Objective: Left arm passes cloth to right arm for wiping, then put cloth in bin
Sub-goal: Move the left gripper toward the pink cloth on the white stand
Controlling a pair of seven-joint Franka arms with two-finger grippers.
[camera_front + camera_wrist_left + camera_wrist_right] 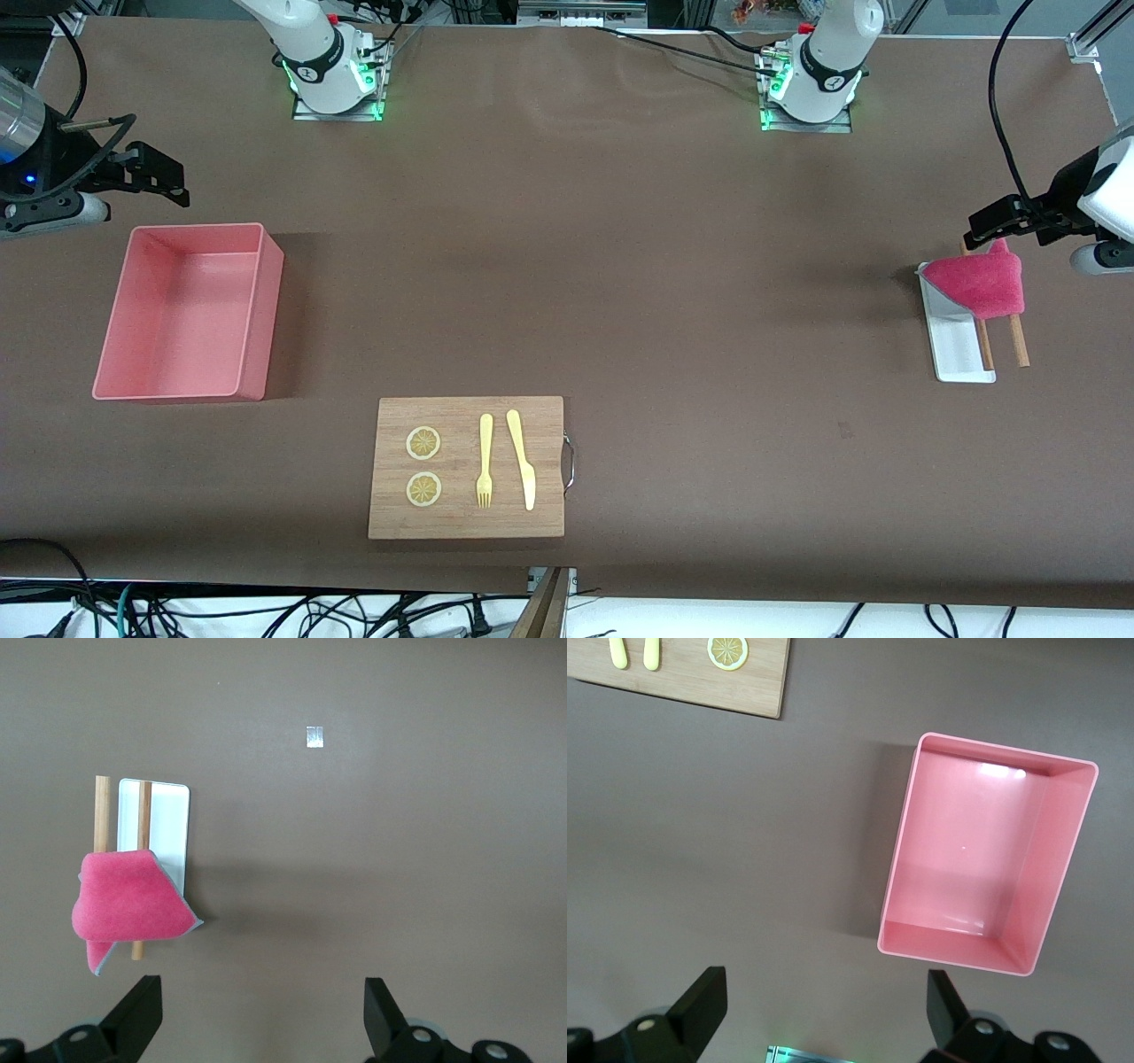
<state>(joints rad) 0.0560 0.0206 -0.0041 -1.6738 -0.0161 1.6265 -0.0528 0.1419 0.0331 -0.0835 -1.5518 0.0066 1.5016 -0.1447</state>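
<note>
The table [620, 266] is covered in a matte brown sheet with faint creases. At the left arm's end, the cloth [979, 282] lies crumpled, a fuzzy magenta-red square with a grey edge of its underside turned up, draped over one end of a small smooth white tray [957, 350] and two thin wooden sticks [1019, 341] that lie beside and across the tray. The left gripper [261, 1014] hangs in the air high above the table beside the cloth, its black fingers spread wide with nothing between them. At the right arm's end sits the bin [257, 310], a salmon-pink rectangular plastic tub with low straight walls and a glossy floor, with nothing in it. The right gripper [824, 1010] hovers above the table close to the bin, its fingers likewise wide apart and holding nothing. Nearer the front camera, about midway along the table, lies a pale wooden board [466, 523] with a thin metal handle on one short side; on it lie two round lemon slices [423, 443], a yellow plastic fork [485, 461] and a yellow plastic knife [523, 461]. No writing or label can be read anywhere.
</note>
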